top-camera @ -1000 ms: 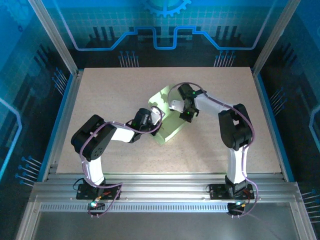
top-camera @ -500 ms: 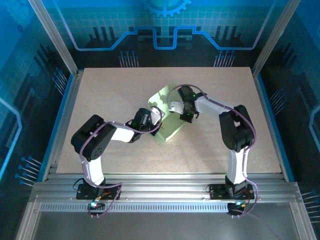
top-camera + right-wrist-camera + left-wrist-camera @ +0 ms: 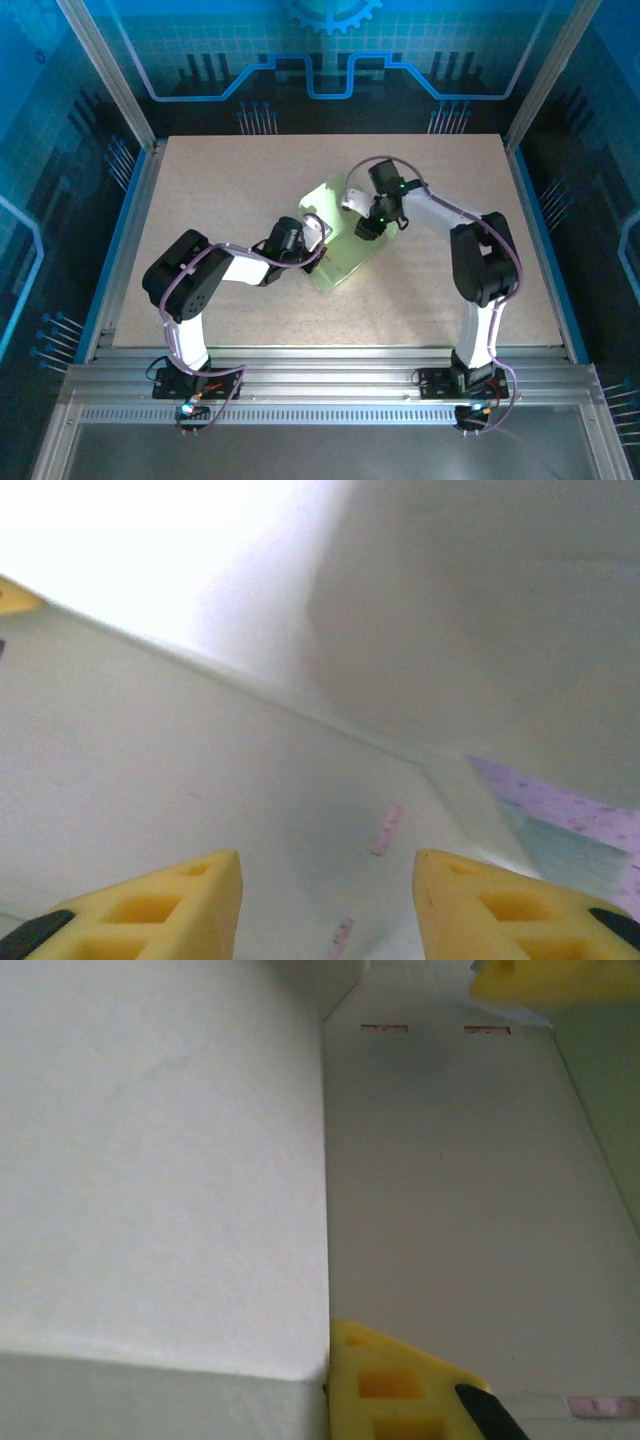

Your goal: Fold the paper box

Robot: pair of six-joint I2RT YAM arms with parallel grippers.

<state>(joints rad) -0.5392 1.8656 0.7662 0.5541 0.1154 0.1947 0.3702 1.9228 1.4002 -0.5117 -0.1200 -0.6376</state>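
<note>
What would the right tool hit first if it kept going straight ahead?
Probably the paper box: the right tool, standing open, points at its pale card panel just ahead, though depth is hard to judge.

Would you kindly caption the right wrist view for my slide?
Right tool open, its yellow fingers apart over the paper box.

Pale green paper box (image 3: 340, 264), left claw (image 3: 318, 250) beside, right claw (image 3: 366, 232) above

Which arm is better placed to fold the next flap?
Right, probably: the right gripper, jaws open, hangs free over the paper box; the left gripper has jaws shut on its raised wall.
</note>
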